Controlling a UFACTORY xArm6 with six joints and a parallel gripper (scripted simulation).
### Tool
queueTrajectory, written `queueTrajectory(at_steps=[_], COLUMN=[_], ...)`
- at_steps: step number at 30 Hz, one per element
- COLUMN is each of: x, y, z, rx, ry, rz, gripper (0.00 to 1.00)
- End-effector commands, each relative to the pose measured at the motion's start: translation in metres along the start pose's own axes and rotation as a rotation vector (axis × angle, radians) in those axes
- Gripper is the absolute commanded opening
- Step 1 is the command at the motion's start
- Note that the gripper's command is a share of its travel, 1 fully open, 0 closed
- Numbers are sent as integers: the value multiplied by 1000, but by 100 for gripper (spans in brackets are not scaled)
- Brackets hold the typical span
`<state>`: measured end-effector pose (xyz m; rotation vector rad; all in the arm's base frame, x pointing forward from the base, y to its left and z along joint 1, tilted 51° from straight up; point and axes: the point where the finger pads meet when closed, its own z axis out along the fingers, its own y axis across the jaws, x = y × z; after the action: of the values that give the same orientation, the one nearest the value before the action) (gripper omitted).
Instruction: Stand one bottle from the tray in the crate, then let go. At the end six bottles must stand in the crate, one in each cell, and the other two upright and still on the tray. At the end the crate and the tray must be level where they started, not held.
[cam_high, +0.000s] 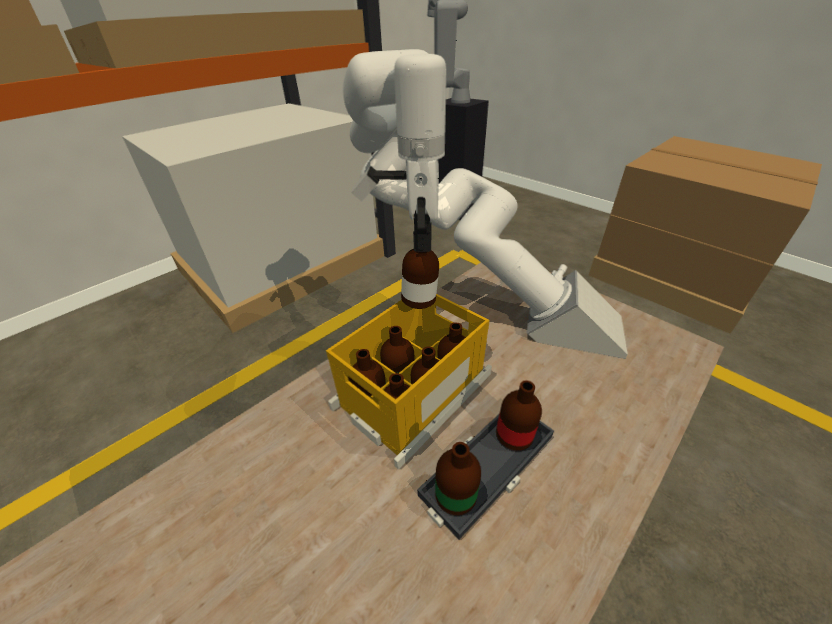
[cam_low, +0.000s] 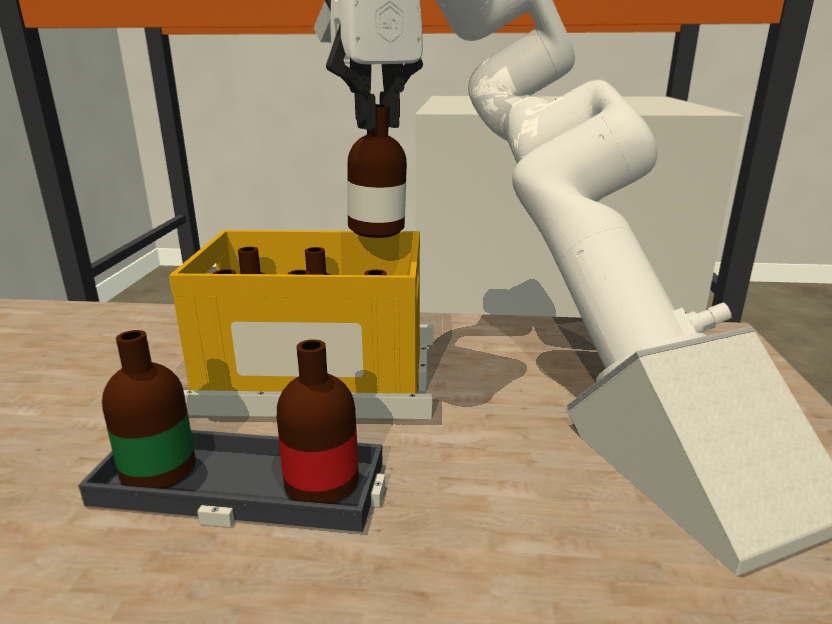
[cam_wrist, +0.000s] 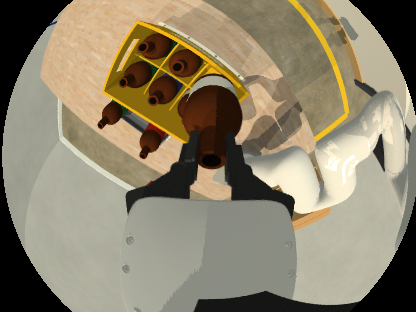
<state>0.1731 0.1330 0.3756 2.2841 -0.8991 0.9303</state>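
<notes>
My gripper (cam_high: 421, 231) (cam_low: 377, 114) (cam_wrist: 212, 142) is shut on the neck of a brown bottle with a white label (cam_high: 420, 278) (cam_low: 377, 188) (cam_wrist: 212, 115). The bottle hangs upright just above the far right corner cell of the yellow crate (cam_high: 403, 416) (cam_low: 201, 315) (cam_wrist: 118, 62). Several brown bottles stand in the other cells of the crate. On the dark grey tray (cam_high: 497, 470) (cam_low: 235, 470) stand a bottle with a green label (cam_high: 458, 480) (cam_low: 147, 419) and a bottle with a red label (cam_high: 519, 416) (cam_low: 317, 433), both upright.
The arm's grey base wedge (cam_high: 584, 319) (cam_low: 705, 429) sits right of the crate. A large beige box (cam_high: 248, 194) stands behind on the left, brown cartons (cam_high: 698, 228) at the right. An orange shelf beam (cam_low: 604, 13) runs overhead.
</notes>
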Motion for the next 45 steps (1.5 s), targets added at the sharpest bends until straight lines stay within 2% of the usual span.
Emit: queueTrajectory(at_steps=[1, 45], x=[0, 0], y=[0, 1], z=[-1, 7], rx=[1, 1], ry=[-1, -1], rz=[0, 0], gripper=[0, 0])
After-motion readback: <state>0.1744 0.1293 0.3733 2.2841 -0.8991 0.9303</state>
